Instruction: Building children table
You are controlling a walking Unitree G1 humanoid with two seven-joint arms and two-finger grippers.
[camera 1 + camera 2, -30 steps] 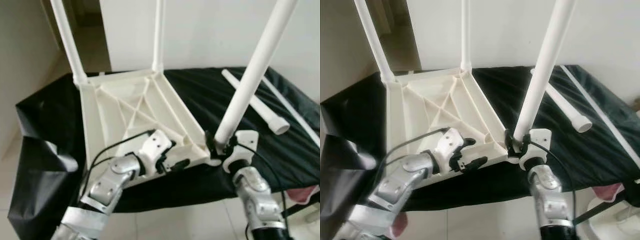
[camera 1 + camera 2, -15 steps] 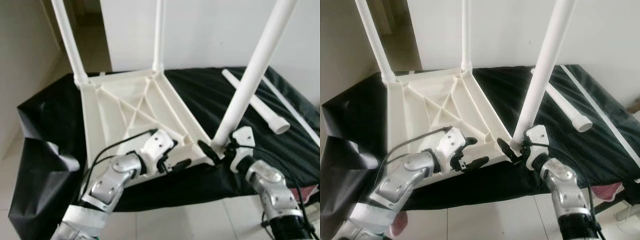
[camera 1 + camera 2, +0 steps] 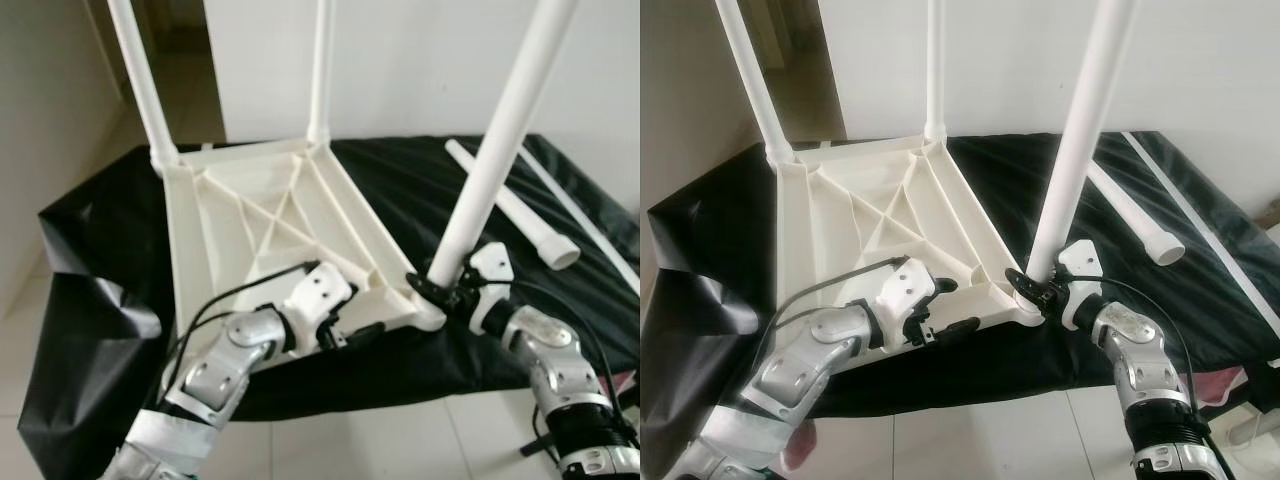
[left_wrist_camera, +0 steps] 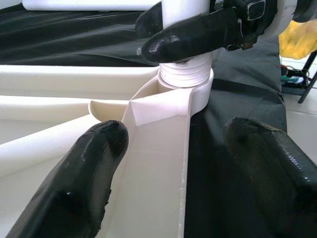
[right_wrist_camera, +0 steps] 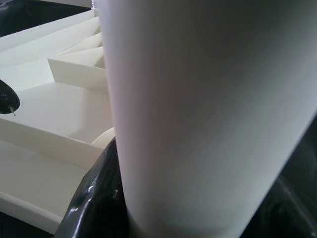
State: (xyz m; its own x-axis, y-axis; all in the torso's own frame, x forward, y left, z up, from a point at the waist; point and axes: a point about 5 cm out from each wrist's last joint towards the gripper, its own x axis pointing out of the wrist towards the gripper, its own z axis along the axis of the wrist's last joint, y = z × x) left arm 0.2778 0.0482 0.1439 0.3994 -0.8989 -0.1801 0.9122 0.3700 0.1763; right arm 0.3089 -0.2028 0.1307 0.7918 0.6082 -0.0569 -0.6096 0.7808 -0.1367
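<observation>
Tabletop: the white children's tabletop [image 3: 270,235] lies upside down on a worktop draped in black cloth [image 3: 90,260], ribbed underside up.
Legs fitted: two white legs stand in the far corners, far-left leg [image 3: 140,80] and far-right leg [image 3: 320,70].
Leg in hand: the third leg [image 3: 495,150] stands tilted in the near-right corner socket [image 4: 185,82], its threaded end seated in the collar.
Right gripper [image 3: 440,290]: jaws clamped on the base of the third leg, just above the socket.
Left gripper [image 4: 183,163]: jaws apart, straddling the near edge of the tabletop just left of that corner, one finger over the ribs, the other over the cloth.
Just changed: over the last second the right wrist has swung from below the leg round to its right side, the jaws staying on the leg, which now stands a little steeper; the left arm has held its place.
Meaning: this reads as a turn of the leg in its socket, so the third leg is probably being screwed home while the left arm braces the top.
Still to do: the near-left corner has no leg.
Around: a spare white leg [image 3: 515,210] lies on the cloth to the far right, with a thin white strip [image 3: 585,225] beside it.
In the way: the left gripper's cable [image 3: 240,295] loops over the ribs near the free corner.
</observation>
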